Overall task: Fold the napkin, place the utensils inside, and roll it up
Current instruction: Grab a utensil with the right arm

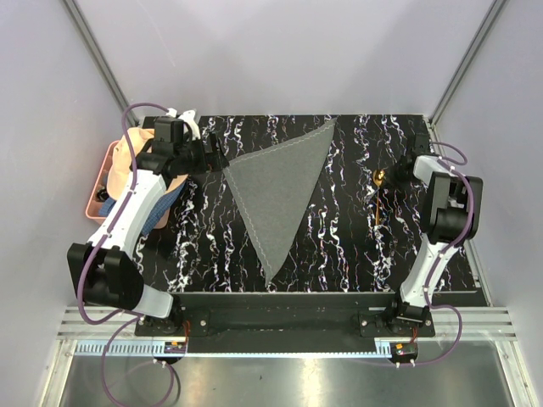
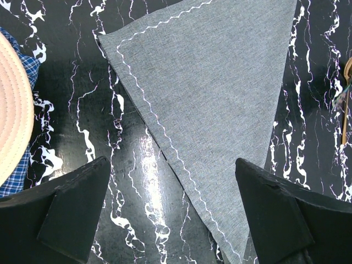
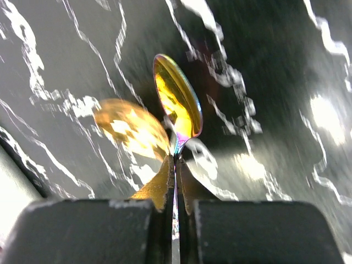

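The napkin (image 1: 284, 191) lies folded into a grey triangle at the centre of the top view, flat on the black marbled worktop (image 1: 339, 246). One point reaches toward the upper right and another toward the bottom. To its right, the clenched right pincer (image 3: 176, 165) grasps the gold spoon (image 3: 177, 104) by the neck, its bowl turned on edge. The left pincer (image 2: 176, 220) hangs released over the napkin's left corner. At the left edge sit a peach hat (image 2: 11, 110) and a blue checked cloth (image 2: 19, 170).
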Controlling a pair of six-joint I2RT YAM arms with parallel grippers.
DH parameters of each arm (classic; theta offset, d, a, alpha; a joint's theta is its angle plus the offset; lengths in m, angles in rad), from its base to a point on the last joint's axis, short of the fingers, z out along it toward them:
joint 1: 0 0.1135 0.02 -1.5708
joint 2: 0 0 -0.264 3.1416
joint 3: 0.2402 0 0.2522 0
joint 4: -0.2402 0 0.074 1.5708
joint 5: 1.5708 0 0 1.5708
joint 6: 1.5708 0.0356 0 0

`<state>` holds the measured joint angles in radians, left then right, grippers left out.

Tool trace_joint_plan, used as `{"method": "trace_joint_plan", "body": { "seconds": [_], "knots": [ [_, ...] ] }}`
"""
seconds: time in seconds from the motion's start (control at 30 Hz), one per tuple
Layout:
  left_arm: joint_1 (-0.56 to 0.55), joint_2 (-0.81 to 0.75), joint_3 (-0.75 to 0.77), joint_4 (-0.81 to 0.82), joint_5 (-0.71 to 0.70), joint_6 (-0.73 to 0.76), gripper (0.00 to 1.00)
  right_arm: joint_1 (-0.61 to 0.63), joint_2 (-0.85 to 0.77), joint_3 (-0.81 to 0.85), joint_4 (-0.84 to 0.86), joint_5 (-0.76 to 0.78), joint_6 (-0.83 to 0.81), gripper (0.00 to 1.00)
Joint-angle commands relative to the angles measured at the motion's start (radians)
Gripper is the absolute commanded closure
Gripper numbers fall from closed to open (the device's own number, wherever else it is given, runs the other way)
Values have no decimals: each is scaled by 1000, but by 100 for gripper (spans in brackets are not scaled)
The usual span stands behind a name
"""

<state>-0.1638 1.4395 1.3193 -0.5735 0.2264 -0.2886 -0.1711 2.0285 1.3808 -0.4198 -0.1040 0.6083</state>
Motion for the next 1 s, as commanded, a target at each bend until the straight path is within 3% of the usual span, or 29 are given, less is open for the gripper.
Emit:
{"method": "trace_joint_plan", "body": {
  "seconds": [0.0,0.27,0.43,0.57,0.7,0.97],
  "knots": [
    [1,-44,0,44,39,-11,1,7,-152,-23,-79,-23,-44,100],
    [1,-50,-2,50,60,-20,1,25,-267,-46,-149,-45,-82,100],
    [1,-53,-5,57,80,-27,1,159,-275,-28,-155,-66,-59,100],
    [1,-63,-9,64,82,-29,1,351,-206,52,-152,-80,-24,100],
    [0,-73,-14,69,65,-24,1,467,-78,177,-152,-98,-4,100],
    [1,-76,-15,69,62,-23,1,568,116,337,-143,-118,44,100]
  ]
}}
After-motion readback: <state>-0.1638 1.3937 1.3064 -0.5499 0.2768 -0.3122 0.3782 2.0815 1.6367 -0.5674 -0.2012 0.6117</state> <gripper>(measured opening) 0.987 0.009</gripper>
